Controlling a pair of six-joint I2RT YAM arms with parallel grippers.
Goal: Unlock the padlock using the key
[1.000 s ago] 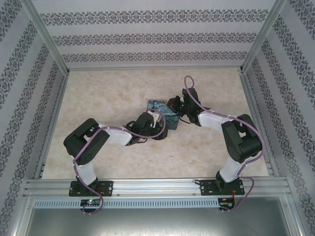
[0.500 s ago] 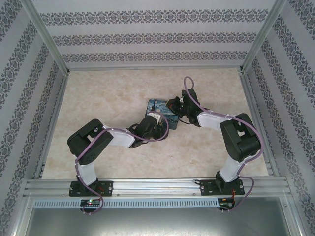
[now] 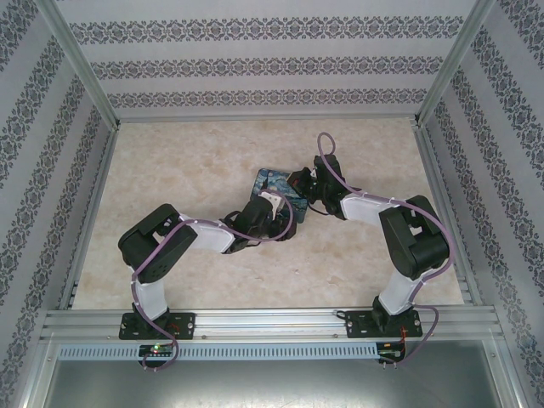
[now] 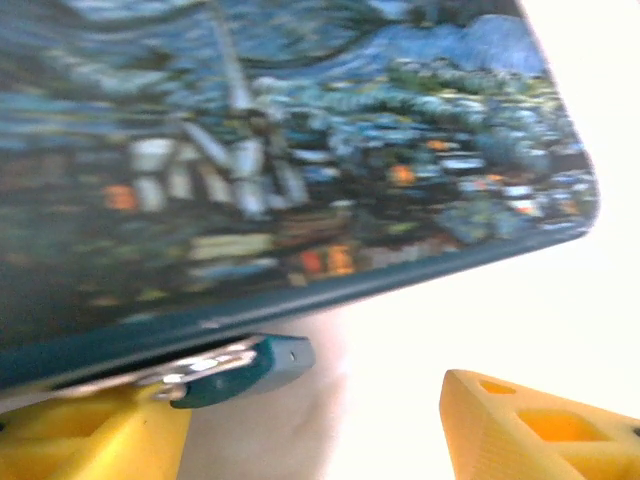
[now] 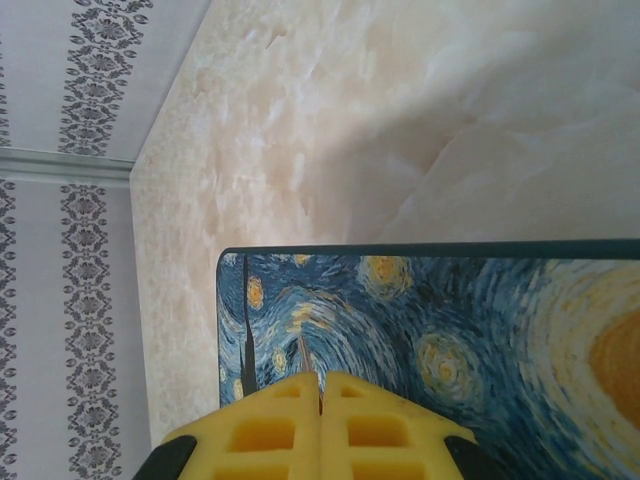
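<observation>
Left wrist: small teal-blue padlock [image 4: 264,361]

Tin [image 3: 274,182] lying central on the table [image 3: 170,170], padlock [image 4: 250,362] lying against its near edge, left gripper [image 4: 312,422] sitting just before the padlock, right gripper [image 5: 320,400] hanging over the tin.

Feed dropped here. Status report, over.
Left gripper open, padlock beside one finger. Padlock tucked at tin edge. Right gripper shut over tin.
</observation>
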